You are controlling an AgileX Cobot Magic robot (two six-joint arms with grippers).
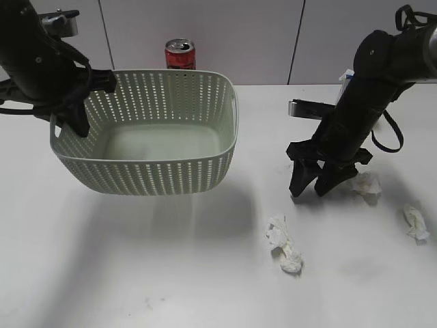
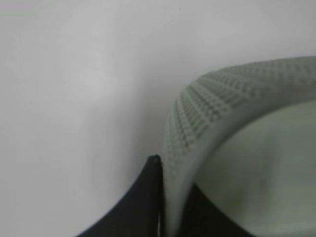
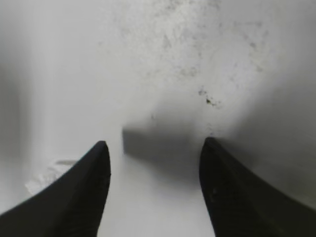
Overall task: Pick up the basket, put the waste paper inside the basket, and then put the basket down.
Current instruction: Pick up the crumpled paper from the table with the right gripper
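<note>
A: Report the largest items first.

B: The white surface (image 1: 136,273) carries everything. The basket (image 1: 157,147) hangs above it at the left of the exterior view, clear of the surface, with its shadow below. The interior is empty.

A: What supports the basket?

B: The left claw (image 1: 76,119) is clenched on the basket's left rim. In the left wrist view the two fingers (image 2: 133,202) sit on either side of the wall, one outside and one inside.

A: State of the right claw?

B: The right claw (image 1: 315,183) is released, with its fingers (image 3: 74,192) spread and nothing between them. It points down, close above the surface at the right.

A: Location of the waste paper?

B: Three wads lie on the surface. One wad (image 1: 367,184) lies just beside the right claw, on its right. A second wad (image 1: 283,244) lies nearer the front, between basket and claw. A third wad (image 1: 416,223) lies at the far right edge.

A: Other items?

B: A red can (image 1: 180,54) stands behind the basket.
</note>
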